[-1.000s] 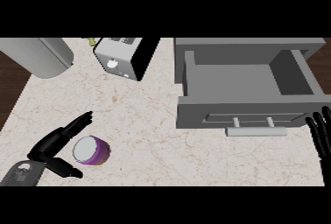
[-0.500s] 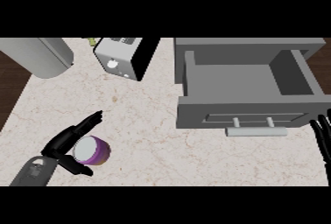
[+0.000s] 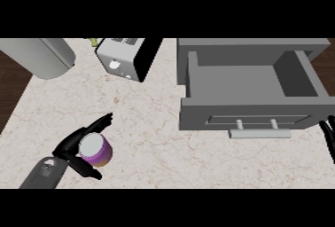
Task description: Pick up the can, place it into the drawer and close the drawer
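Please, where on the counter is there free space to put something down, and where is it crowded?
Free: the wide marble patch of the counter between the can and the drawer front, and the strip left of the can. Crowded: the top edge, with the grey cylinder and toaster. The left robot hand surrounds the can; the right robot hand sits by the drawer handle.

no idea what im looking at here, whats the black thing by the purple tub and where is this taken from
The view is from the robot's head, looking steeply down at a marble counter. The black thing is its left robot hand on a grey forearm, fingers and thumb either side of a purple can that stands on the counter; I cannot tell if it grips yet. The right robot hand shows only as dark fingers at the right edge. The grey box is an open drawer, with nothing inside. A toaster and a grey cylinder stand at the back.
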You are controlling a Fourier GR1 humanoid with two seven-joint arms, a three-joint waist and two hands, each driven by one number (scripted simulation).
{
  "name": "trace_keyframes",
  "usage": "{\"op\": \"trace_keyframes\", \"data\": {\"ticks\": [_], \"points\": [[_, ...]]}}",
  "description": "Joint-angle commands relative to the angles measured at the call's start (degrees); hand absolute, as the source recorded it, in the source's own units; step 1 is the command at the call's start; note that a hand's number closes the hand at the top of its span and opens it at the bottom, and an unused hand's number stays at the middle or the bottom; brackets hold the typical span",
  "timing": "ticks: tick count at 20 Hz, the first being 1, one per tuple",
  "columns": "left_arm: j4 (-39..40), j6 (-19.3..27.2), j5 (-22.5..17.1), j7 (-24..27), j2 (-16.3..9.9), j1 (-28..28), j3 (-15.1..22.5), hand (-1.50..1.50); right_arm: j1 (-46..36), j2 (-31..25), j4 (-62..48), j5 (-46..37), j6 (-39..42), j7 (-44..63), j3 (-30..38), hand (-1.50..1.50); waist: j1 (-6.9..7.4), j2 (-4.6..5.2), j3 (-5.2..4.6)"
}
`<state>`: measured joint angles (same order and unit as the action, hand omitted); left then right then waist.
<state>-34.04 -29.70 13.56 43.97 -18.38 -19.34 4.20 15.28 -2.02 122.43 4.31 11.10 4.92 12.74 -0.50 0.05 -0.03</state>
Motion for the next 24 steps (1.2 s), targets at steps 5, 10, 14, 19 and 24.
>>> {"op": "trace_keyframes", "data": {"ticks": [5,10,14,19,24], "points": [[-1.16,-6.39,-0.75,2.59,1.18,-0.51,1.42,-1.50,1.56,0.43,1.64,0.54,0.50,-0.30,0.11,-1.50,0.04,-0.06,0.02],[-3.27,-6.28,-1.22,3.32,3.18,1.42,3.37,1.50,4.80,0.43,1.65,1.70,2.70,-2.32,1.01,-1.50,-0.12,-0.10,0.02],[-7.34,-9.23,-4.38,0.46,4.31,2.85,3.69,1.50,0.26,1.32,2.53,-0.23,-0.86,2.07,-0.43,-1.50,0.54,-0.16,0.03],[-11.49,-6.63,-9.42,-4.54,3.17,5.35,-0.17,1.50,3.05,1.94,2.34,1.47,0.70,-0.89,0.88,-1.50,0.50,-0.22,0.05],[-7.19,20.12,-19.35,-12.73,9.05,1.74,-17.36,1.50,1.47,0.71,1.62,1.08,-0.31,0.13,2.42,-1.50,1.70,-0.32,0.11]]}}
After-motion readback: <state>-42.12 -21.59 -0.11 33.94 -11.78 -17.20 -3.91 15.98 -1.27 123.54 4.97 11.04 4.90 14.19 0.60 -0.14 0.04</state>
